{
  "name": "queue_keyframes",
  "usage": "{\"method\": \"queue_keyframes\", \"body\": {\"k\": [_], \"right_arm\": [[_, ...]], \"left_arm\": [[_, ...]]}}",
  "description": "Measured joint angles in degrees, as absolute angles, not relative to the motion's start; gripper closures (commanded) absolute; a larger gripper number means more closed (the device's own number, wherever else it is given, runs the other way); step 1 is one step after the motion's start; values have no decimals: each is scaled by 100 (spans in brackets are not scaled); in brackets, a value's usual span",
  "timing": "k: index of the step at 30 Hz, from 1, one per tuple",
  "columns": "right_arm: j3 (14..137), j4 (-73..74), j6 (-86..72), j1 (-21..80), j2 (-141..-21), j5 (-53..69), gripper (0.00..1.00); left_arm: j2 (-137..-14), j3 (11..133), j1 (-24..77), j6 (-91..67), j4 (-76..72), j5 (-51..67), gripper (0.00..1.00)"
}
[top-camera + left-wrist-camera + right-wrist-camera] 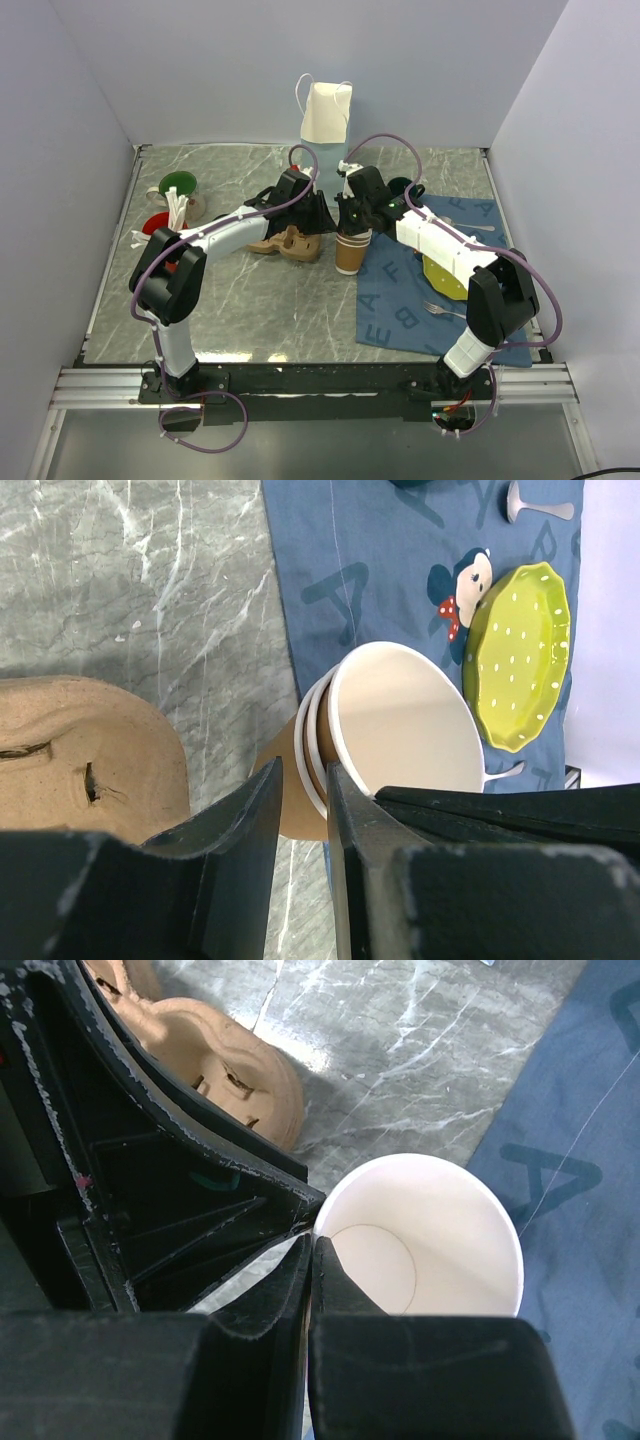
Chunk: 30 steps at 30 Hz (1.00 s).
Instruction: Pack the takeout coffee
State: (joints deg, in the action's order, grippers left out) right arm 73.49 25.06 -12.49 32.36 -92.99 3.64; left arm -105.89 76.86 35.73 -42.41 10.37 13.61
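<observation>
3 nested paper cups (350, 252) (lidless) stand at the left edge of the blue mat (400, 300). The left gripper (302, 777) narrowly pinches their rim, and the right gripper (313, 1250) clamps it tight. Likely separating them; next, pull apart gently.

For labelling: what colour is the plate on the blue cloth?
Plate: lime green, white dots; left wrist view shows best.

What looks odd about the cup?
The cup shows three rolled rims, one just under the other, so it looks like three cups nested together. It is empty, with no lid on.
</observation>
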Motion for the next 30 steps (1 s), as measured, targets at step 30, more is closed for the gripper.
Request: {"method": "queue_keyframes", "body": {"k": [30], "right_arm": [[7682, 2150, -1039, 3227, -9268, -45, 100]], "left_arm": [[-10571, 7734, 3417, -3986, 1835, 1103, 66]]}}
